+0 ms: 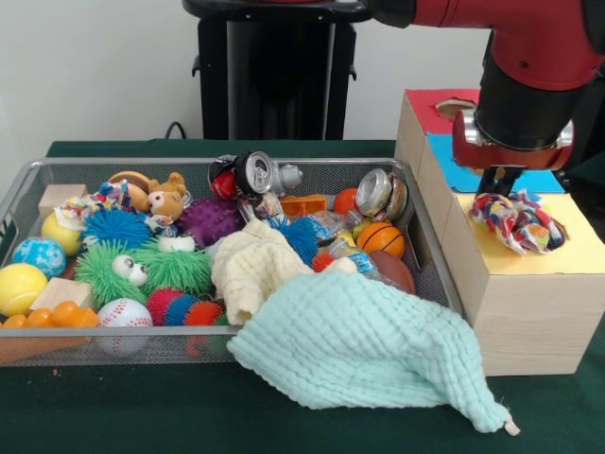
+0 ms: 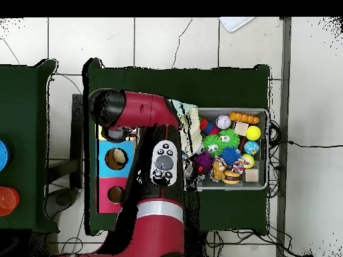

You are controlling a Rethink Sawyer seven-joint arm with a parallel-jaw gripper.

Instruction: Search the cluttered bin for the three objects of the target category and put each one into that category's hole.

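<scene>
Gripper [image 1: 498, 185] hangs directly above ruffled fabric piece [image 1: 515, 221].

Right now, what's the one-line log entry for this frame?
arm: over yellow box | gripper: above printed fabric on hole | bin: another printed piece far corner | mint cloth: draped over rim

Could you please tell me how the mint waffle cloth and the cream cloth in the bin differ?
The mint waffle cloth is clearly larger than the cream cloth. The mint one spills over the wire bin's front rim onto the green table, while the cream one lies wholly inside, bunched atop the toys. The mint cloth spreads out flatter; the cream one is crumpled. Both are plain, textured fabrics.
</scene>
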